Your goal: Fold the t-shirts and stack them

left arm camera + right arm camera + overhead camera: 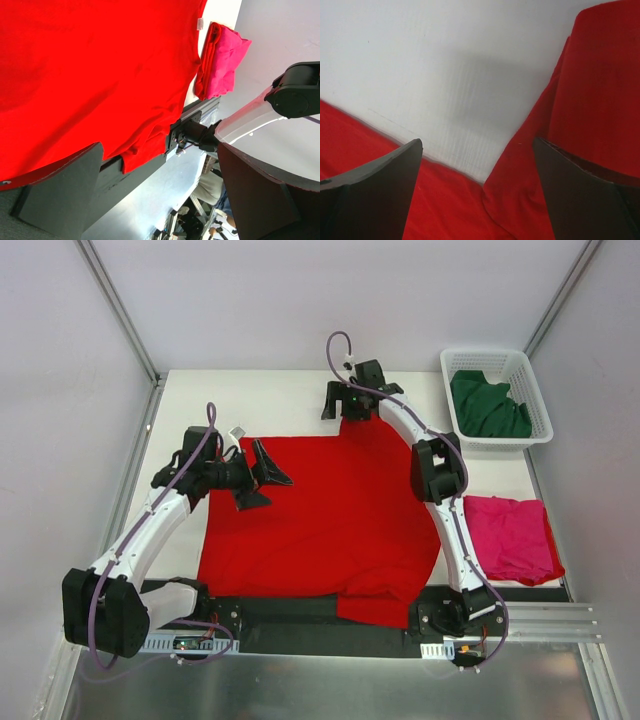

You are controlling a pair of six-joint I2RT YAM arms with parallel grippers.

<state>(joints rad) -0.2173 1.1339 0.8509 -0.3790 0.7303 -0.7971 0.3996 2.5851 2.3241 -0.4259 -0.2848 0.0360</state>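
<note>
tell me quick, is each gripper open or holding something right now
Left gripper: open, empty, over the bright red cotton t-shirt.
Right gripper: open, empty, at that shirt's far edge.

Four t-shirts point(310, 515) point(510, 537) point(487, 408), one basket point(505, 443), two arms point(160, 515) point(455, 530)

- red t-shirt point(310, 520): right edge hidden under right arm point(437, 470), centre right (top view); runs off upper left in left wrist view.
- green t-shirt point(487, 405): underside hidden inside basket point(535, 400), upper right.
</note>
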